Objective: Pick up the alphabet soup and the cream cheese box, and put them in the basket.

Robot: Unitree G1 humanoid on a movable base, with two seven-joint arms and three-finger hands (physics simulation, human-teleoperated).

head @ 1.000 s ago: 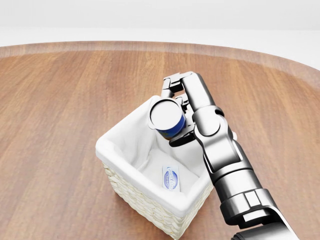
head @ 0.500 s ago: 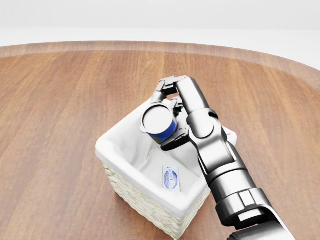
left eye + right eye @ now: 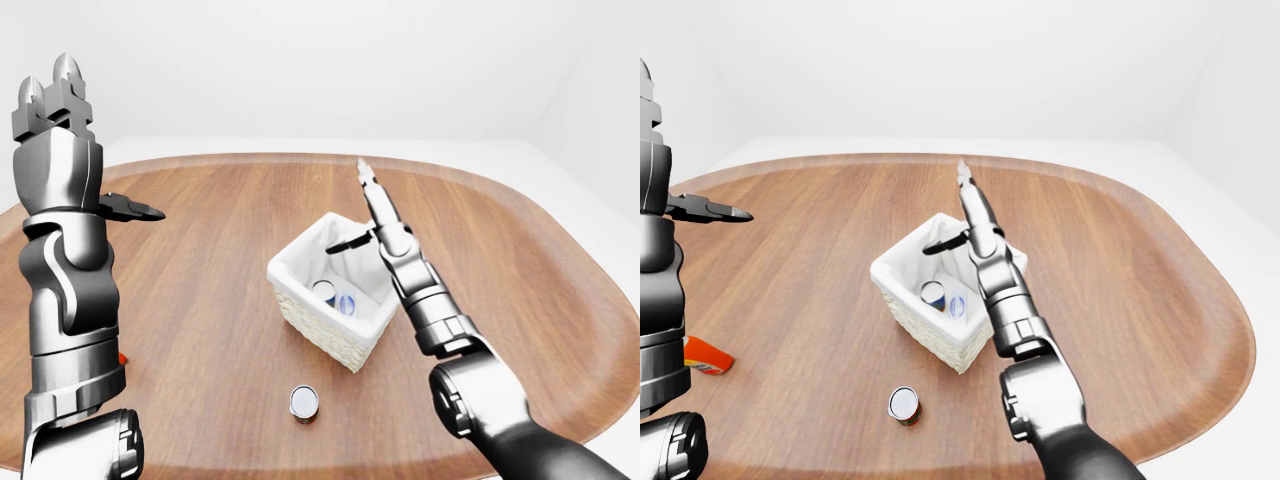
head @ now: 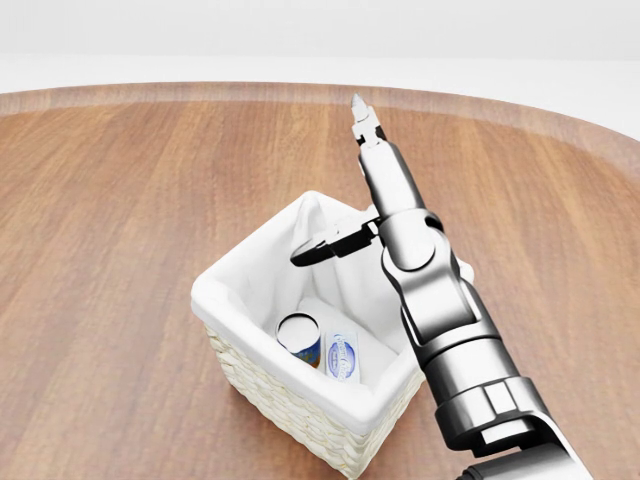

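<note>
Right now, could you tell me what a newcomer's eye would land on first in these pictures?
The white basket at the middle of the wooden table, with the soup can and cream cheese box lying inside. Above it the right hand hangs with its fingers spread open. In the left-eye view, the left hand is raised at the far left, and another can stands below the basket.

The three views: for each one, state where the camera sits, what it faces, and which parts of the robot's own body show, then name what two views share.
Left-eye view: on the head, facing the table; raised left hand at left, right hand open over the basket.
Head view: on the head, tilted down at the basket, where the alphabet soup and cream cheese box lie; only the right arm shows.
Right-eye view: on the head, same scene; left arm at the left edge.
Shared: both eye views show a spare can below the basket.
</note>
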